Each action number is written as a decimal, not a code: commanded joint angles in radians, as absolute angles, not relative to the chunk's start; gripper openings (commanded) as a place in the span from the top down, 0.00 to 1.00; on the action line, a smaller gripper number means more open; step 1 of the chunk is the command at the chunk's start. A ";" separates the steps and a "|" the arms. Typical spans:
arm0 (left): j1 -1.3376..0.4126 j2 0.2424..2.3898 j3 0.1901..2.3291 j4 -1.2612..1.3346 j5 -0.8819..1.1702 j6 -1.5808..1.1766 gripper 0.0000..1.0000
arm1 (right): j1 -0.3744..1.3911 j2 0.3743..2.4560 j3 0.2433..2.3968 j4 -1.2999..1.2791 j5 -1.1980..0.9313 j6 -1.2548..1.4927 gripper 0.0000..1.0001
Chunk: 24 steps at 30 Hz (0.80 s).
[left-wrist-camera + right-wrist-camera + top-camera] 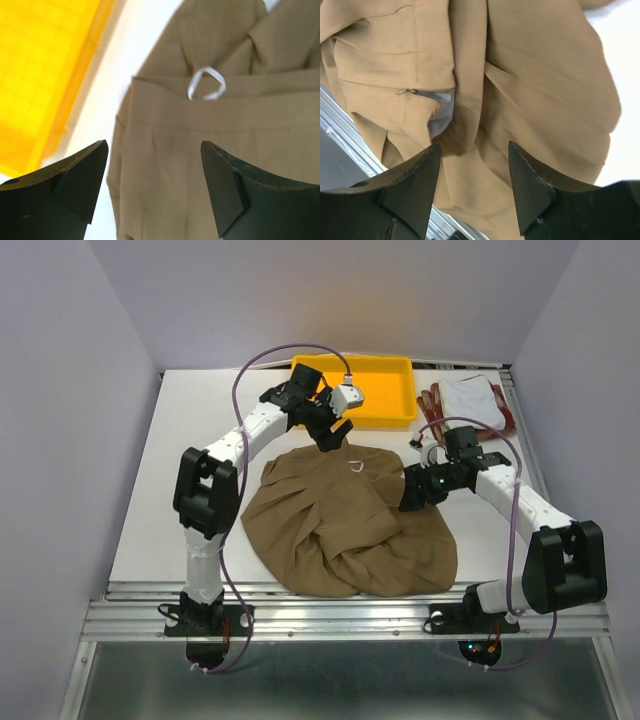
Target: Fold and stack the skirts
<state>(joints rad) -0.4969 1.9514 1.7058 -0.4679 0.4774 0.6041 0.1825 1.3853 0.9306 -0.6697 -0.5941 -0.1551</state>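
The tan-brown skirt lies crumpled in the middle of the table. My left gripper hangs open over its far edge, the fingers astride the waistband near a white hanging loop; nothing is between them. My right gripper stands open over the skirt's right side, above folds of tan cloth beside a zipper and pale lining, gripping nothing. At the back right the white skirt lies folded on the red-and-beige checked skirt.
A yellow plastic tray stands at the back centre, just behind the left gripper, and shows in the left wrist view. The metal rail runs along the table's near edge, close to the tan skirt's hem.
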 commanded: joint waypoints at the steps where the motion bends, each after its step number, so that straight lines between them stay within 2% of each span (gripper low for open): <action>1: -0.505 2.058 1.876 -0.555 0.474 0.597 0.12 | 0.156 1.335 0.916 -0.675 -0.563 -0.144 0.37; 4: -0.511 2.129 1.939 -0.601 0.524 0.609 0.12 | 0.129 1.333 0.931 -0.699 -0.566 -0.159 0.34; 10: -0.523 2.169 1.930 -0.624 0.572 0.641 0.12 | 0.097 1.365 0.963 -0.738 -0.561 -0.181 0.30; 14: -0.523 2.164 1.895 -0.640 0.571 0.675 0.18 | 0.097 1.374 0.965 -0.739 -0.563 -0.193 0.29; 16: -0.523 2.158 1.876 -0.644 0.563 0.702 0.26 | 0.097 1.382 0.969 -0.739 -0.560 -0.198 0.29; 17: -0.523 2.158 1.876 -0.656 0.561 0.712 0.36 | 0.097 1.385 0.974 -0.739 -0.561 -0.196 0.29; 20: -0.523 2.161 1.890 -0.695 0.560 0.759 0.53 | 0.097 1.391 0.983 -0.738 -0.569 -0.209 0.29; 22: -0.522 2.152 1.901 -0.721 0.545 0.770 0.75 | 0.097 1.390 0.985 -0.735 -0.574 -0.218 0.28; 23: -0.520 2.132 1.902 -0.730 0.540 0.770 0.99 | 0.097 1.390 0.985 -0.733 -0.575 -0.231 0.28; 24: -0.505 2.112 1.893 -0.730 0.552 0.764 1.00 | 0.097 1.390 0.985 -0.733 -0.577 -0.239 0.27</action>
